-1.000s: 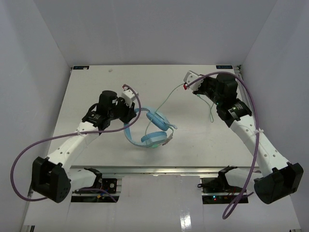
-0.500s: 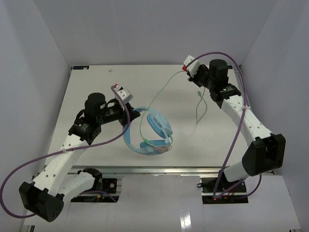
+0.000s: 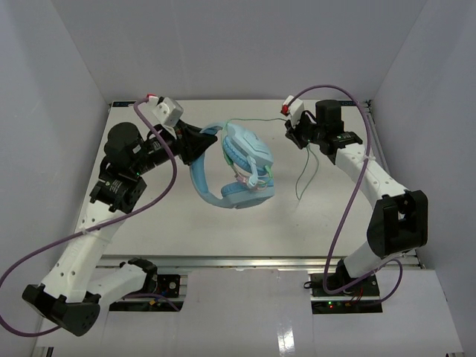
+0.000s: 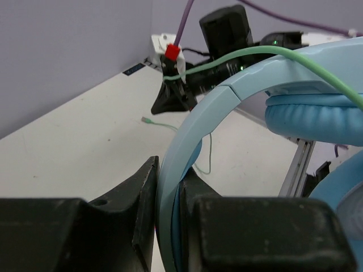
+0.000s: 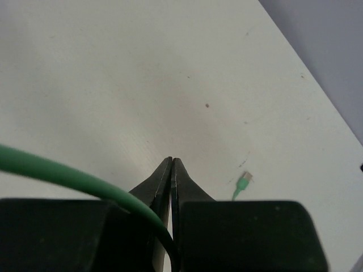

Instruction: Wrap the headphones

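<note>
The left end effector is clamped narrow on the smooth, curved plastic headband of the light blue headphones, held over the middle of the matte white counter. One round ear pad looks soft and cushioned; the other is cut off at the frame edge. The right end effector is pinched closed on the thin, rubbery green cable. The contact point is hidden between its black fingers. The cable's small plug lies on the counter.

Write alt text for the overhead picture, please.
Seen from above, the left pincer grips light blue headphones by the headband, while the right pincer is shut on their thin green cable, whose loose end hangs down to the white table.
</note>
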`<action>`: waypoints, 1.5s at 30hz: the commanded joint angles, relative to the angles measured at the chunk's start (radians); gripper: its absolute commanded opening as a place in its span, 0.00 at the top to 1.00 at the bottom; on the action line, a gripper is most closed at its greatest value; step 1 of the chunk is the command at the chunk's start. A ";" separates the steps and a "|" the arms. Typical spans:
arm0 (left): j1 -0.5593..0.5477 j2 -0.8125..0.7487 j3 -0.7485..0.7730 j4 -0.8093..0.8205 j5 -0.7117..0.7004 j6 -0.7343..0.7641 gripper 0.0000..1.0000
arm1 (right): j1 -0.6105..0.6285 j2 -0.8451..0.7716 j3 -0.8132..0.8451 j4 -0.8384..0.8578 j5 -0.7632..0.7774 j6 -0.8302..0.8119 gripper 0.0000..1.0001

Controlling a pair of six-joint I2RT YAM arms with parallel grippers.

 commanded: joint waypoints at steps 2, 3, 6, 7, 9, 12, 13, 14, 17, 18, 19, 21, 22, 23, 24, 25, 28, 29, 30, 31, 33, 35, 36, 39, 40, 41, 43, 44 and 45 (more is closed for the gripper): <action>-0.003 0.027 0.131 0.136 -0.066 -0.173 1.00 | -0.004 0.010 -0.028 -0.024 -0.133 0.101 0.92; -0.003 0.033 0.145 0.150 -0.077 -0.186 1.00 | -0.004 0.015 -0.030 -0.026 -0.153 0.114 0.92; -0.003 0.052 0.178 0.172 -0.108 -0.212 1.00 | -0.004 0.019 -0.039 -0.033 -0.233 0.146 0.92; -0.003 0.056 0.190 0.179 -0.124 -0.220 1.00 | -0.004 0.019 -0.043 -0.039 -0.268 0.153 0.92; -0.003 0.068 0.209 0.185 -0.163 -0.237 1.00 | -0.004 0.019 -0.051 -0.044 -0.339 0.165 0.90; -0.003 0.091 0.232 0.226 -0.219 -0.271 1.00 | -0.004 0.014 -0.069 -0.042 -0.448 0.175 0.88; -0.003 0.097 0.243 0.231 -0.248 -0.282 1.00 | -0.004 0.010 -0.072 -0.041 -0.492 0.175 0.88; -0.003 0.105 0.253 0.235 -0.266 -0.292 1.00 | -0.004 0.005 -0.079 -0.037 -0.552 0.178 0.88; -0.003 0.142 0.287 0.243 -0.321 -0.330 1.00 | -0.002 -0.017 -0.105 0.001 -0.643 0.194 0.87; -0.003 0.153 0.298 0.243 -0.337 -0.341 1.00 | -0.002 -0.022 -0.107 0.009 -0.664 0.198 0.87; -0.003 0.165 0.314 0.242 -0.360 -0.359 1.00 | -0.001 -0.028 -0.110 0.014 -0.707 0.206 0.87; -0.003 0.191 0.336 0.239 -0.389 -0.389 1.00 | 0.002 -0.041 -0.117 0.035 -0.778 0.220 0.87; -0.003 0.198 0.342 0.248 -0.404 -0.399 1.00 | 0.005 -0.046 -0.119 0.042 -0.796 0.228 0.84; -0.003 0.207 0.345 0.250 -0.416 -0.404 1.00 | 0.015 -0.050 -0.120 0.052 -0.812 0.234 0.83; -0.003 0.214 0.351 0.252 -0.432 -0.412 1.00 | 0.021 -0.059 -0.122 0.058 -0.823 0.240 0.81; -0.003 0.223 0.357 0.253 -0.447 -0.416 1.00 | 0.029 -0.069 -0.124 0.063 -0.834 0.243 0.78; -0.003 0.247 0.380 0.249 -0.490 -0.413 1.00 | 0.064 -0.091 -0.126 0.074 -0.878 0.250 0.72; -0.003 0.254 0.389 0.246 -0.504 -0.407 1.00 | 0.073 -0.099 -0.126 0.079 -0.894 0.253 0.71; -0.003 0.262 0.395 0.243 -0.519 -0.397 1.00 | 0.082 -0.108 -0.127 0.087 -0.912 0.259 0.70; -0.003 0.270 0.402 0.239 -0.535 -0.383 1.00 | 0.093 -0.115 -0.128 0.094 -0.932 0.265 0.69; -0.003 0.282 0.416 0.225 -0.558 -0.349 1.00 | 0.115 -0.123 -0.131 0.102 -0.960 0.277 0.68; -0.003 0.291 0.422 0.210 -0.569 -0.325 1.00 | 0.131 -0.128 -0.135 0.104 -0.982 0.283 0.67; -0.003 0.295 0.433 0.202 -0.588 -0.314 1.00 | 0.141 -0.127 -0.139 0.105 -1.007 0.289 0.67; -0.002 0.307 0.451 0.193 -0.619 -0.276 1.00 | 0.182 -0.130 -0.162 0.115 -1.051 0.294 0.67; -0.003 0.312 0.462 0.179 -0.638 -0.258 1.00 | 0.198 -0.140 -0.177 0.124 -1.063 0.294 0.67; -0.003 0.315 0.470 0.169 -0.652 -0.245 1.00 | 0.209 -0.146 -0.188 0.132 -1.073 0.294 0.67; -0.003 0.333 0.495 0.157 -0.677 -0.218 1.00 | 0.227 -0.170 -0.213 0.148 -1.059 0.293 0.67; -0.003 0.347 0.515 0.150 -0.698 -0.197 1.00 | 0.241 -0.188 -0.234 0.156 -1.047 0.293 0.67; -0.003 0.364 0.535 0.145 -0.715 -0.177 1.00 | 0.250 -0.209 -0.251 0.159 -1.033 0.291 0.67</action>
